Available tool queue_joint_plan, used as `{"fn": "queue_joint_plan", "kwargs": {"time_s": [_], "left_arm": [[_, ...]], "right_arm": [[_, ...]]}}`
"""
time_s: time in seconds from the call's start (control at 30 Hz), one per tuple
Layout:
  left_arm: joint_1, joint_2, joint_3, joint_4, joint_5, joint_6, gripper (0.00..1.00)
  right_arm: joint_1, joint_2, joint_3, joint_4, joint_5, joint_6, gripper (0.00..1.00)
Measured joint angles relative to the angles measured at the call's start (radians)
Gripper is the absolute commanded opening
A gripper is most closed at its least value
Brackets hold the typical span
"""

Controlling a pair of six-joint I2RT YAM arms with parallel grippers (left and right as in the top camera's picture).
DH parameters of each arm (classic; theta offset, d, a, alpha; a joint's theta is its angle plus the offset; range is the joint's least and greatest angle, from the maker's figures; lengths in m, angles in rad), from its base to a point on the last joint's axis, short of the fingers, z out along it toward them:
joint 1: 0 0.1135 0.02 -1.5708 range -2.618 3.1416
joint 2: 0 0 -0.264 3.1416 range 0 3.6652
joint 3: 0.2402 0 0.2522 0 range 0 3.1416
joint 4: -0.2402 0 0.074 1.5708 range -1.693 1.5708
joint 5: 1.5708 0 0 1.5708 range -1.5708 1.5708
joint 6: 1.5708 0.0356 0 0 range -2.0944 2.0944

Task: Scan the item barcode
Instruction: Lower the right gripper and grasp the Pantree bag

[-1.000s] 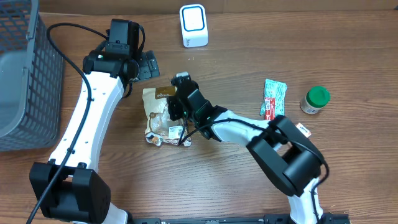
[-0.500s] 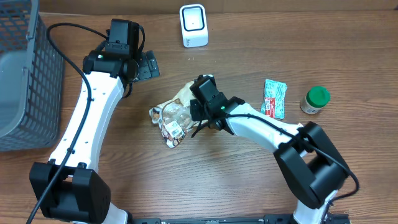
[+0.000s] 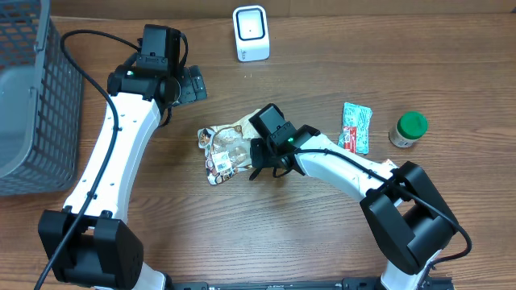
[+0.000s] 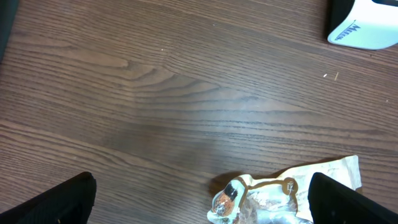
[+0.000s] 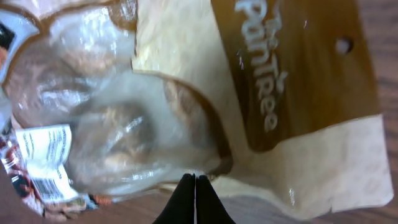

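Right gripper (image 5: 196, 185) pinches shut on the snack bag (image 5: 186, 93) printed "PanTree", white label (image 5: 45, 155) at its corner; left gripper (image 3: 192, 84) stands open.

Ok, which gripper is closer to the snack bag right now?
Right. The right gripper is shut on the snack bag; the left gripper stands open, apart from it, farther back.

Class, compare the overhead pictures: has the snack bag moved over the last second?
Yes. The snack bag, pinched by the shut right gripper, has turned and slid right, ending closer beneath the fixed white scanner.
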Motion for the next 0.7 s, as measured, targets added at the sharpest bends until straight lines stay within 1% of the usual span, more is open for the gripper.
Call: {"fn": "queue_joint_plan", "kwargs": {"time_s": [0.03, 0.07, 0.1, 0.13, 0.17, 0.23, 0.27, 0.47, 0.67, 0.7], "left_arm": [[0.000, 0.000, 0.000, 0.000, 0.000, 0.000, 1.00], [0.000, 0.000, 0.000, 0.000, 0.000, 0.000, 1.00], [0.000, 0.000, 0.000, 0.000, 0.000, 0.000, 1.00], [0.000, 0.000, 0.000, 0.000, 0.000, 0.000, 1.00], [0.000, 0.000, 0.000, 0.000, 0.000, 0.000, 1.00], [0.000, 0.000, 0.000, 0.000, 0.000, 0.000, 1.00], [0.000, 0.000, 0.000, 0.000, 0.000, 0.000, 1.00], [0.000, 0.000, 0.000, 0.000, 0.000, 0.000, 0.99], [0.000, 0.000, 0.000, 0.000, 0.000, 0.000, 1.00], [0.000, 0.000, 0.000, 0.000, 0.000, 0.000, 1.00]], "right_arm": [[0.000, -0.001, 0.000, -0.014, -0.006, 0.000, 0.07], [0.000, -0.004, 0.002, -0.038, -0.011, 0.001, 0.13], [0.000, -0.008, 0.006, -0.057, -0.014, 0.000, 0.25], [0.000, -0.015, 0.014, -0.074, -0.014, -0.002, 0.48], [0.000, -0.024, 0.024, -0.082, -0.014, -0.006, 0.74], [0.000, -0.051, 0.047, -0.076, -0.008, -0.018, 0.83], [0.000, -0.067, 0.061, -0.068, 0.003, -0.025, 0.85], [0.000, -0.106, 0.085, -0.023, 0.150, -0.050, 0.90], [0.000, -0.105, 0.071, 0.001, 0.195, -0.050, 0.94], [0.000, -0.105, 0.070, 0.002, 0.198, -0.050, 0.96]]}}
